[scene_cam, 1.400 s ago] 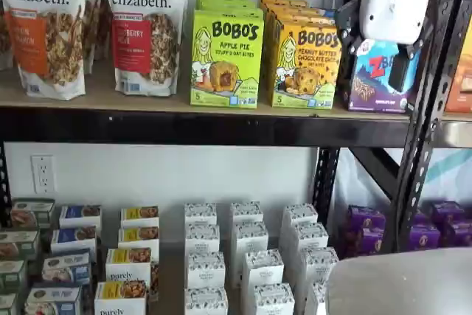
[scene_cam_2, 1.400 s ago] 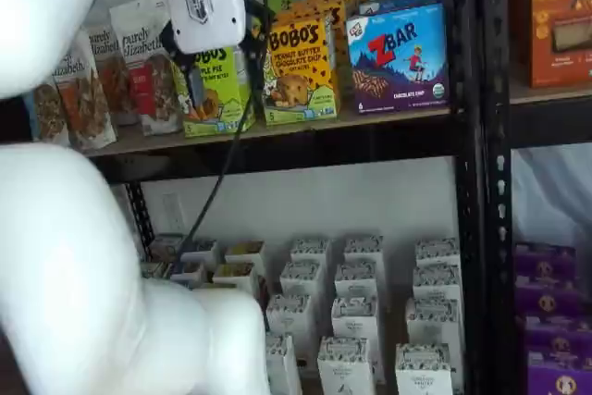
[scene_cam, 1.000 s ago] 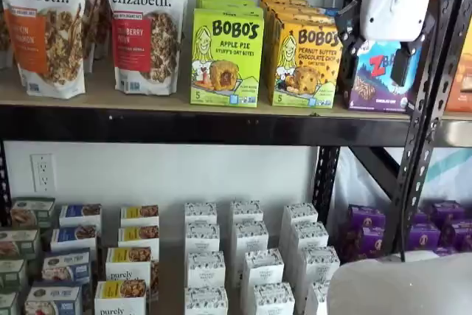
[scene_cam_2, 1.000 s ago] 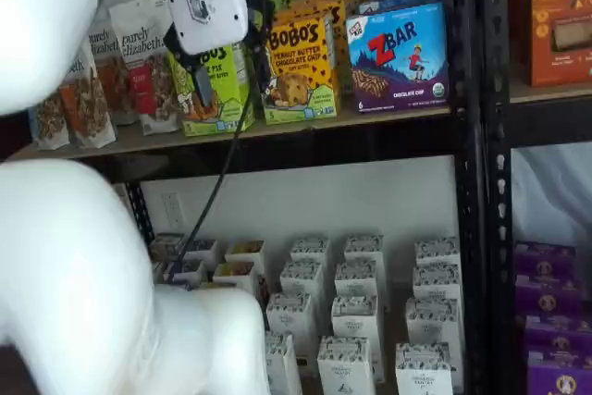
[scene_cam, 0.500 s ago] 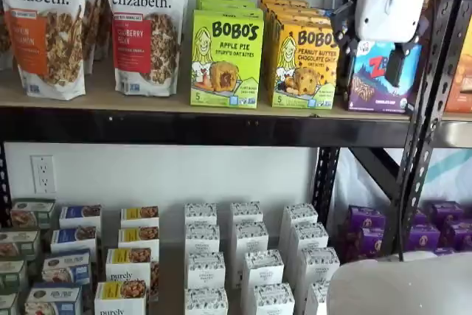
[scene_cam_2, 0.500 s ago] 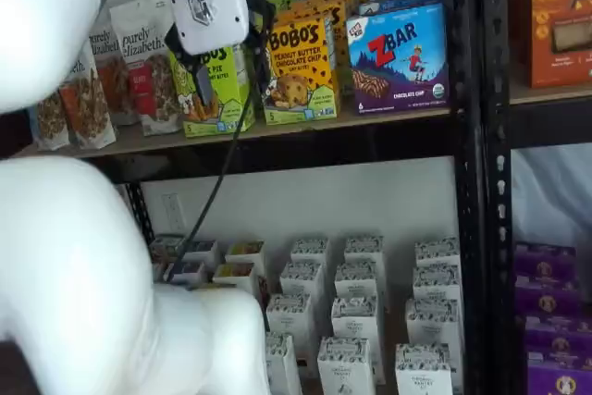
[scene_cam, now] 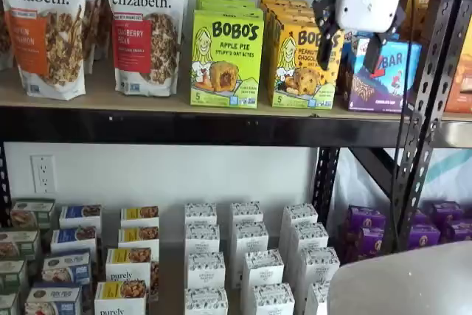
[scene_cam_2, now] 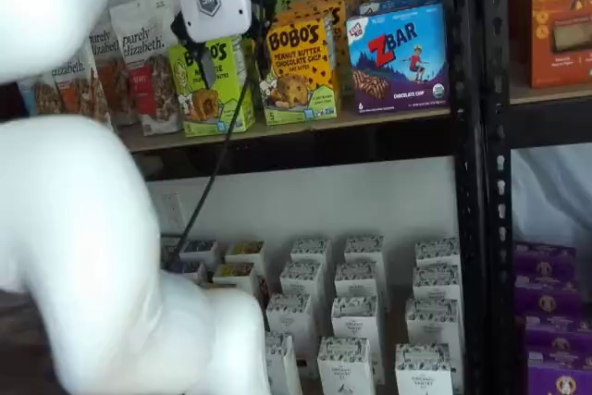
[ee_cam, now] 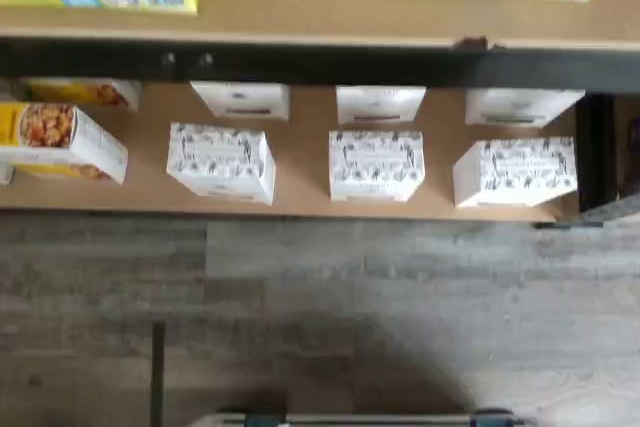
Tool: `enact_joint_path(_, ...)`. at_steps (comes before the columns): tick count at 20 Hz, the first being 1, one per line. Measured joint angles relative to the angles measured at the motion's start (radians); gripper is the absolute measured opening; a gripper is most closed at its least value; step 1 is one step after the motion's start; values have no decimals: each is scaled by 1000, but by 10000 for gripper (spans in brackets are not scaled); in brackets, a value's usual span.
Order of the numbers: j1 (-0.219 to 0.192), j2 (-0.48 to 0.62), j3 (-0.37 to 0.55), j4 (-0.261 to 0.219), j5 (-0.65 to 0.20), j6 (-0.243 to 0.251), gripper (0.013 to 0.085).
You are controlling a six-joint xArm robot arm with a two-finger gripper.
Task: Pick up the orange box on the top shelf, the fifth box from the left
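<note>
Your orange box [scene_cam: 304, 64] stands upright at the front edge of the top shelf [scene_cam: 147, 101], heading a row of the same cartons that runs back toward the wall. In both shelf views it sits between the green box [scene_cam: 226, 58] on one side and the blue box [scene_cam: 383, 75] on the other, close to each but with a thin gap showing. Past the green box you have the two granola bags [scene_cam: 145, 27], also upright.

The gripper [scene_cam: 348, 35] hangs in front of the shelf, apart from every carton. Its white body covers the upper corner of the orange box in a shelf view, and the two black fingers [scene_cam: 324, 31] point down with a plain gap between them, spread wide and holding nothing. In a shelf view [scene_cam_2: 228, 53] the fingers straddle the seam between the green and orange boxes (that is only how the camera lines them up).

The wrist view looks down past the shelf's black rail [ee_cam: 320, 62] onto the white cartons [ee_cam: 376, 164] on the lower level, with grey wood-look floor [ee_cam: 330, 307] in front of them.
</note>
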Motion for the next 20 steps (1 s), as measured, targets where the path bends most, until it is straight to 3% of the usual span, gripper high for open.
enact_joint_path(7, -10, 70, -28, -21, -137, -10, 850)
enact_joint_path(9, -27, 96, -44, -7, -168, -25, 850)
enact_joint_path(14, -48, 162, -92, 32, -214, -46, 850)
enact_joint_path(20, -30, 218, -131, 12, -247, -31, 850)
